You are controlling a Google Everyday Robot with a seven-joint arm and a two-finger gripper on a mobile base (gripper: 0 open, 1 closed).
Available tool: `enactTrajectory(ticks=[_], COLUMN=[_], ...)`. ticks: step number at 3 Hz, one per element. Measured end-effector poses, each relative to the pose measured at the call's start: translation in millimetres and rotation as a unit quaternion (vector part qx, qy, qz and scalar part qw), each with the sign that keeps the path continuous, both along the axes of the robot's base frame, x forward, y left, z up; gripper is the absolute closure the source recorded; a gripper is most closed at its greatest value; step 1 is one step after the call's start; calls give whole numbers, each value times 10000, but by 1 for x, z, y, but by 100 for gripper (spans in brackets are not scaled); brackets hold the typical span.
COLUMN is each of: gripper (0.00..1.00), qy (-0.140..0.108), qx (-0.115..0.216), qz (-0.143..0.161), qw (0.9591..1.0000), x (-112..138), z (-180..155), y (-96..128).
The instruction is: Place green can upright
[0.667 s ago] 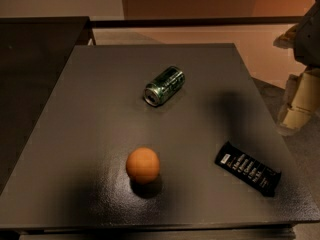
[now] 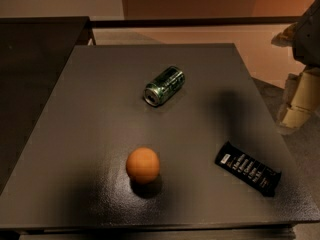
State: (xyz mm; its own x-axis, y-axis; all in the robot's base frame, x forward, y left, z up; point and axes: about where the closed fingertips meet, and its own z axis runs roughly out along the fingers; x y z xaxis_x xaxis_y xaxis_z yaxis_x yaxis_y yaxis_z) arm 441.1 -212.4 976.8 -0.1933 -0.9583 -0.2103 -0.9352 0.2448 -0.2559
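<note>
The green can (image 2: 164,86) lies on its side mid-tabletop (image 2: 90,114), well left of the gripper (image 2: 298,104) beyond the right edge; the gripper is fully open.

Dim warm light, soft shadow under the orange ball (image 2: 143,165), tool (image 2: 299,103) at right edge

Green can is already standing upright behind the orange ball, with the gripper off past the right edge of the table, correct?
No. The camera view shows the green can lying on its side, not upright. The rest holds: it is behind the orange ball, and the gripper is past the right edge of the table.
</note>
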Motion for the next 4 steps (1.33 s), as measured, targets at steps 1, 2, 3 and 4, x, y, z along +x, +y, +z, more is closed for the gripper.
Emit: enactTrajectory(ticks=[1, 2, 3, 4], gripper=[0, 0, 0, 0], qy=[-45, -114, -184, -247], qx=[52, 75, -87, -324], qz=[511, 1214, 2053, 2702], qw=[9987, 9925, 9785, 9619], x=[16, 41, 70, 98], z=[-6, -15, -28, -38], y=[16, 38, 69, 100])
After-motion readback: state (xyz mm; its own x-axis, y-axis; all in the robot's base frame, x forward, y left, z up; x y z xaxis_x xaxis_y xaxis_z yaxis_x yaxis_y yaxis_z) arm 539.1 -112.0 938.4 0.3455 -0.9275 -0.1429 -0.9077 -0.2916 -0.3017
